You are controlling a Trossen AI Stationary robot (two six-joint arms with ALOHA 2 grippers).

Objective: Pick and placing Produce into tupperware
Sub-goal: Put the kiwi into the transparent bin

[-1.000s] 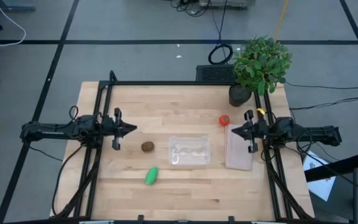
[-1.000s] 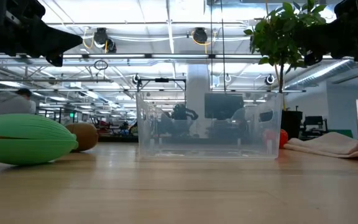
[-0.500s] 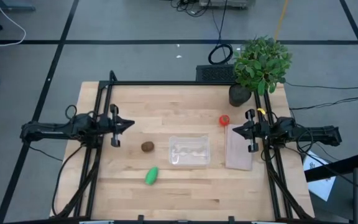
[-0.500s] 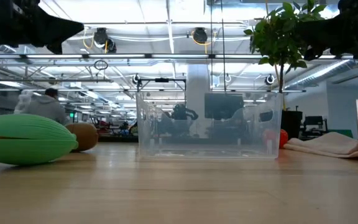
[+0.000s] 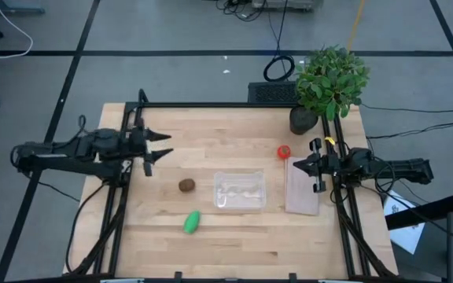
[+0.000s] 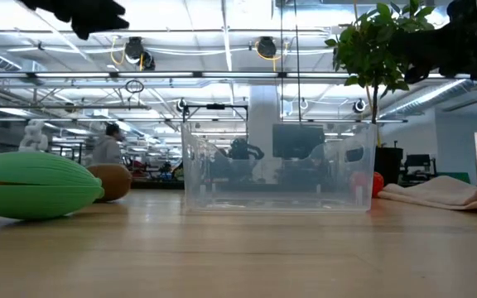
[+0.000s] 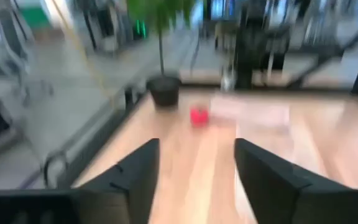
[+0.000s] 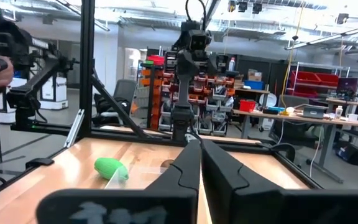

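Observation:
The produce lies apart on the wooden table. A brown kiwi-like ball (image 5: 186, 185) rests left of the tupperware (image 5: 240, 191). A green oblong piece (image 5: 192, 222) lies nearer the front, and a red tomato-like ball (image 5: 284, 152) sits at the far right. The clear tupperware stands mid-table with nothing in it. My left gripper (image 5: 167, 144) hangs open above the table's left part, short of the kiwi. It points toward the right, where its wrist view shows the tomato (image 7: 198, 116). At the right side my right gripper (image 5: 293, 165) stays shut, clear of everything.
A flat whitish panel (image 5: 303, 187) lies under and beside my right gripper. A potted plant (image 5: 329, 82) stands at the far right corner, just behind the tomato. Black frame rails (image 5: 124, 189) run along both sides of the table. People move about in the room beyond.
My left gripper has risen well above the table and tipped from about level to slightly downward. Its fingers have opened from shut. Nothing on the table has moved.

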